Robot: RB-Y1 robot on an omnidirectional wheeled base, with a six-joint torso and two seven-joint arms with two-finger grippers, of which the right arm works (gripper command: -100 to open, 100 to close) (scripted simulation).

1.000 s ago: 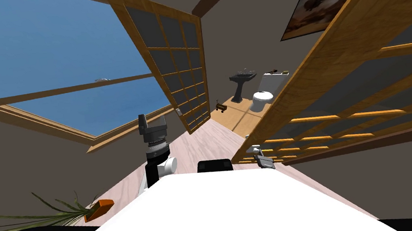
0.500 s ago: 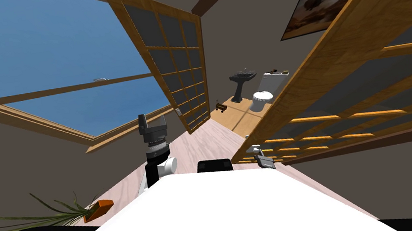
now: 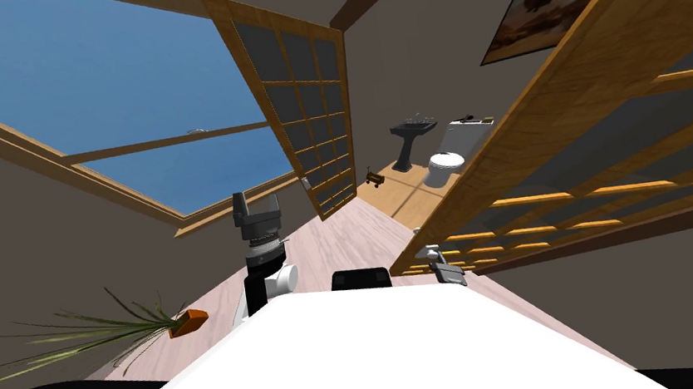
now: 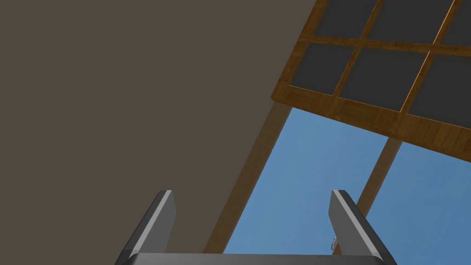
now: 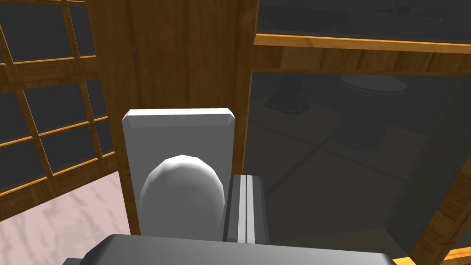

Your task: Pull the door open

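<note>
We turned since 0.5 s ago; right gripper [image 3: 441,266] fingers are right beside the white round knob [image 5: 181,193] of the wooden lattice door [image 5: 184,55], left gripper [image 4: 252,195] fingers apart.

Left forearm [image 3: 265,286] black, white rounded joint, ribbed grey wrist; left end effector [image 3: 257,206] dark box, grey blade fingers [image 4: 162,216].

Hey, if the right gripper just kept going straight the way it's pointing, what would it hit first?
Probably the wooden door, on its upright rail between the white knob plate and the dark pane. The right gripper is close; the knob sits beside it.
</note>
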